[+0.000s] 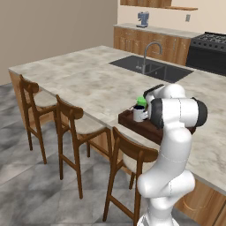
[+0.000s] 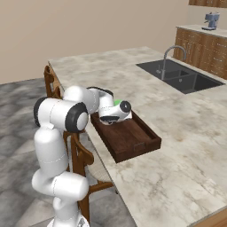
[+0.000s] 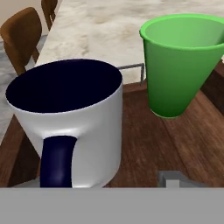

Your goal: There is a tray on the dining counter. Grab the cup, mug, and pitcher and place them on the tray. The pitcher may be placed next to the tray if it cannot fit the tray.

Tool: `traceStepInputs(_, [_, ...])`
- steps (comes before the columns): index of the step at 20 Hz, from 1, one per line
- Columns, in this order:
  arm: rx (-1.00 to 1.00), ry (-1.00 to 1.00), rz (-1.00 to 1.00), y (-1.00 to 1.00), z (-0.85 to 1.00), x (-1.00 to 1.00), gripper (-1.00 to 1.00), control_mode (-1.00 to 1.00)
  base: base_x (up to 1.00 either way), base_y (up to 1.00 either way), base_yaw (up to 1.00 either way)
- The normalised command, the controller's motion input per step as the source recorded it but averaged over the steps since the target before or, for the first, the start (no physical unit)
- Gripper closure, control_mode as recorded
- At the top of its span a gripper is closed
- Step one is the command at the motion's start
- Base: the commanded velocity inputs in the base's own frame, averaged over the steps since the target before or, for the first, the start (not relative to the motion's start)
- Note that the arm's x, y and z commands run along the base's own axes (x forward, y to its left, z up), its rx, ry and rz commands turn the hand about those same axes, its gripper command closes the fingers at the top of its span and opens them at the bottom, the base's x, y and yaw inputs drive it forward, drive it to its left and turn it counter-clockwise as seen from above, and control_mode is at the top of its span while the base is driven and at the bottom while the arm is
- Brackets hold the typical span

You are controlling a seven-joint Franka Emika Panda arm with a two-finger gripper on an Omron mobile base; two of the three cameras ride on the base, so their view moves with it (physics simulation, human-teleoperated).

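Left base view, counter: long beige marbled dining counter (image 1: 79, 79) ran from lower right to upper left, w/ a wooden base.
Arm: white robot arm (image 1: 172, 132) rose at lower right, elbow bent, reaching fwd over the counter's near edge.
Stools: three brown wooden stools (image 1: 75, 119) stood in a row along the near side, seats tucked under the edge.
Stove: black stove (image 1: 207, 50) sat at the back wall, far right, well apart from the tray.
Sink: dark sink (image 1: 150, 66) was set into the counter top, w/ a curved grey faucet (image 1: 150, 50) at its near rim.
Tray: dark brown wooden tray (image 2: 133, 137) lay flat on the counter, just beside the near edge, above the stools, well apart from the sink.
Coffee machine: small blue-grey machine (image 1: 142, 19) stood on the back counter.
Mug: white mug (image 3: 83, 131) w/ dark navy inside and handle was upright over the tray's wood at the end nearest the arm, handle toward the hand camera; base cut off at the bottom of hand view, so contact w/ the tray not clear.
Cup: green cup (image 3: 179, 65) stood upright on the tray, just beside the mug, not touching it.
Gripper: gripper (image 3: 99, 183) was low at the mug; jaws apart, mug between them, one fingertip (image 3: 175, 178) clear of the mug's side, nothing clamped.
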Motion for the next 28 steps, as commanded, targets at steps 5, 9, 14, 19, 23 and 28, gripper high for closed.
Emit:
traceStepInputs(5, [0.00,0.00,0.00,0.00,0.00,0.00,-1.00,-1.00,0.00,0.00,0.00])
traceStepInputs(9, [0.00,0.00,0.00,0.00,0.00,0.00,-1.00,-1.00,0.00,0.00,0.00])
traceStepInputs(14, [0.00,0.00,0.00,0.00,0.04,-0.03,-1.00,-1.00,0.00,0.00,0.00])
traceStepInputs(19, [0.00,0.00,0.05,0.10,0.45,-0.06,-1.00,-1.00,0.00,0.00,0.00])
traceStepInputs(23, [0.00,0.00,0.13,0.03,0.63,-0.15,-1.00,-1.00,0.00,0.00,0.00])
traceStepInputs(28, [0.00,0.00,0.06,-0.03,0.61,-0.37,-1.00,-1.00,0.00,0.00,0.00])
